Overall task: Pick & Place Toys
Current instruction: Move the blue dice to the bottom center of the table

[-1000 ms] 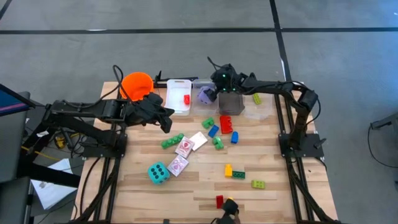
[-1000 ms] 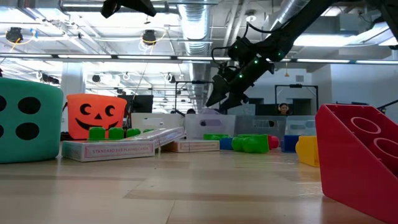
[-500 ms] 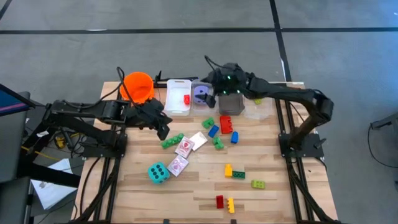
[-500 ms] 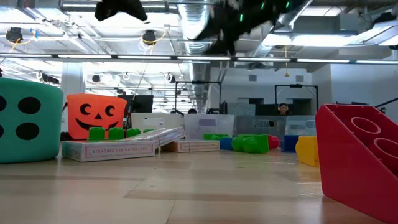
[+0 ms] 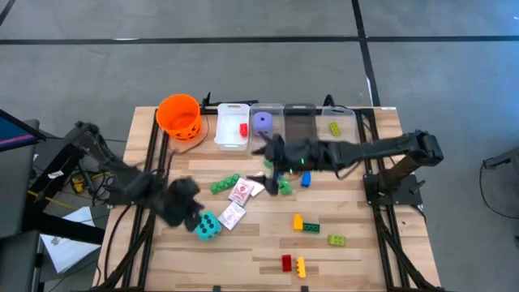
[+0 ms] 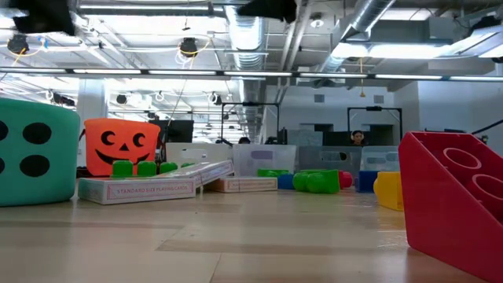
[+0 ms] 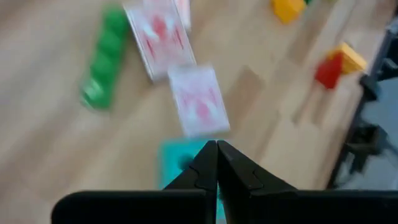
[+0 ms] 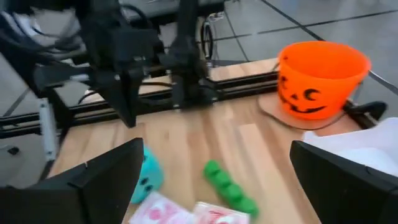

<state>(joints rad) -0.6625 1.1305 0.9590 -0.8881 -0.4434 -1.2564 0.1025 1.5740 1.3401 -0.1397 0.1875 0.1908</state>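
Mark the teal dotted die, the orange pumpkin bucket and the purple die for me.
Teal dotted die point(image 5: 207, 225): high view, top face.
Orange pumpkin-face bucket point(image 5: 178, 116): high view, its rim.
Purple die point(image 5: 262, 122): high view, top face.

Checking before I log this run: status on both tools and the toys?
Left tool shut, empty, over the teal die. Right tool open, empty, above the cards. Toys still scattered on table.

high: overhead, straight down on whole table point(image 5: 357, 243) | low: tabletop height, level toward room | left wrist: close above cards point(image 7: 198, 99) | right wrist: facing bucket point(image 8: 320, 74) | shared: teal die point(image 5: 206, 225), also low and wrist views
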